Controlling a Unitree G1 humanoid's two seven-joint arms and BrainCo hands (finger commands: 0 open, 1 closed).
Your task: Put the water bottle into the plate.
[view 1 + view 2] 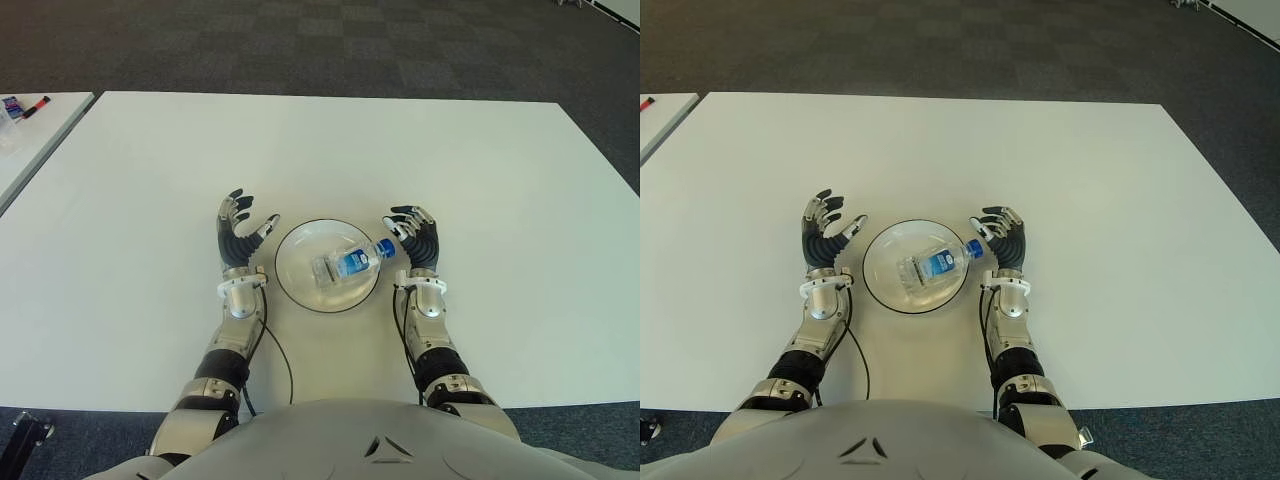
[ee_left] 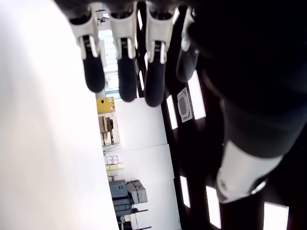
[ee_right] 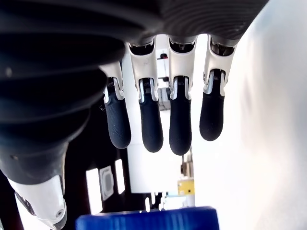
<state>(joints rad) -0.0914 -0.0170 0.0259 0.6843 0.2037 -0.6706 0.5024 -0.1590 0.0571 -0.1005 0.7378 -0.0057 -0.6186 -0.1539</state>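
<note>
Left eye view, bottle: the clear plastic bottle (image 1: pixel 350 262) with blue label and blue cap lies on its side inside the plate (image 1: pixel 291 277), centre of the frame, cap toward the right; the task looks done.
Left eye view, plate: round, shallow, glassy with a dark rim, on the matte white tabletop (image 1: pixel 450 160).
Left eye view, left robot hand (image 1: pixel 238 237): just left of the plate, fingers spread, holding nothing.
Left eye view, right robot hand (image 1: pixel 416 240): just right of the plate beside the cap, fingers loosely apart and empty, probably because it has let go.
Right eye view: same layout, the bottle slanted across the plate.
Left wrist view: dark rubbery fingertips (image 2: pixel 122 81) hang straight and apart, nothing between them.
Right wrist view: four ribbed dark fingers (image 3: pixel 151 127) extend open; the blue cap (image 3: pixel 148 218) shows at the lower edge, not gripped.
</note>
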